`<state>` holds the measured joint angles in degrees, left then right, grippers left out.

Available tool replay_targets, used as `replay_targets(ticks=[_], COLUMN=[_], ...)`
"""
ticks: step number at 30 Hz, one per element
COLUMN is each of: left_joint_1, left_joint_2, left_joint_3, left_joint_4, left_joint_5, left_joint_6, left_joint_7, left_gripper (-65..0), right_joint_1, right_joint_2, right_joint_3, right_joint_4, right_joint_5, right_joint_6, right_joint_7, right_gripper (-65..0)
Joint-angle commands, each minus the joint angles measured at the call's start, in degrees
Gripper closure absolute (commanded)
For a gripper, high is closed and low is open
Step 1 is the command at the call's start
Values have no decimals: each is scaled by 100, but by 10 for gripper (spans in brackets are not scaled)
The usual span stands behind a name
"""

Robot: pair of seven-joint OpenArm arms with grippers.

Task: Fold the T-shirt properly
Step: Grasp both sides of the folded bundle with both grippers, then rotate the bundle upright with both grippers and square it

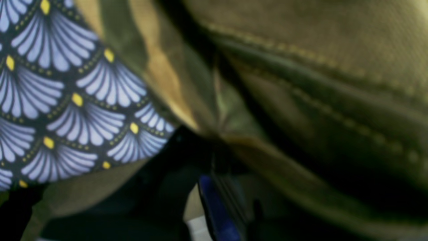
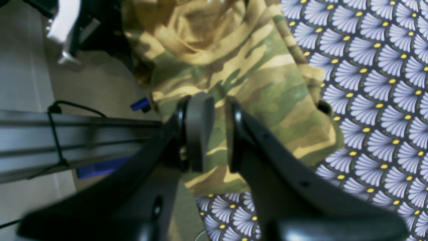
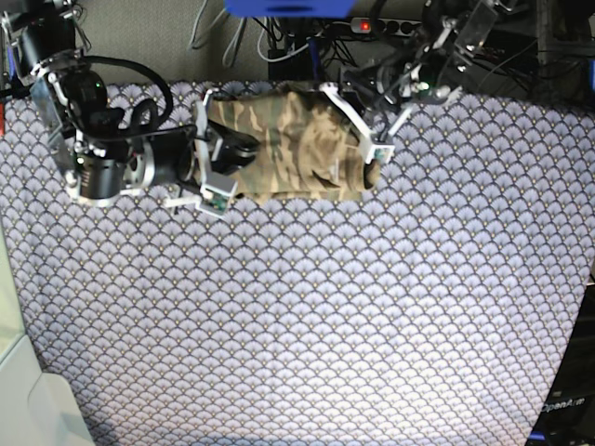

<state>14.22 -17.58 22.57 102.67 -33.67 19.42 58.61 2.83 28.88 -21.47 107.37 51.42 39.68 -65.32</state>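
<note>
The camouflage T-shirt (image 3: 288,149) lies bunched and partly folded at the far edge of the purple scale-patterned table cloth (image 3: 297,325). My right gripper (image 3: 240,147) is at the shirt's left end. In the right wrist view its jaws (image 2: 219,134) stand nearly together with the T-shirt (image 2: 254,87) showing between them. My left gripper (image 3: 372,170) is at the shirt's right back corner. The left wrist view is filled with blurred cloth and a stitched hem (image 1: 334,67), gathered to a pinch point. Its fingers are mostly hidden.
The table's far edge runs just behind the shirt, with cables and a power strip (image 3: 372,23) beyond it. A metal rail (image 2: 67,134) and grey floor lie past the edge. A white box (image 3: 37,409) stands at the front left.
</note>
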Motion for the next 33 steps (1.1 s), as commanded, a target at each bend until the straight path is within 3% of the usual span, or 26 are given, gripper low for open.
replay_targets(ticks=[1, 12, 18, 24, 27, 33], left_joint_1=[-108, -521, -1083, -1725, -1831, -2042], left_joint_2=[84, 101, 383, 690, 681, 646], left_joint_3=[42, -600, -600, -600, -600, -591], left_joint_4=[-12, -338, -531, -1560, -1779, -2210], left_joint_5=[-13, -57, -13, -4, -13, -4], left_joint_6=[-56, -47, -47, -56, -56, -74], left_joint_7=[-257, -327, -327, -450, -643, -775], left_gripper=[-25, -25, -25, -25, -25, -25], right_joint_1=[73, 82, 82, 258, 425, 706], right_joint_2=[70, 254, 254, 263, 369, 404], right_joint_3=[42, 42, 42, 33, 33, 33], right_joint_4=[80, 80, 72, -799, -1247, -1458], right_joint_5=[111, 111, 111, 93, -179, -1375], right_joint_6=[32, 32, 32, 32, 32, 32], right_joint_7=[110, 110, 110, 259, 391, 426], right_gripper=[-92, -92, -92, -92, -92, -92])
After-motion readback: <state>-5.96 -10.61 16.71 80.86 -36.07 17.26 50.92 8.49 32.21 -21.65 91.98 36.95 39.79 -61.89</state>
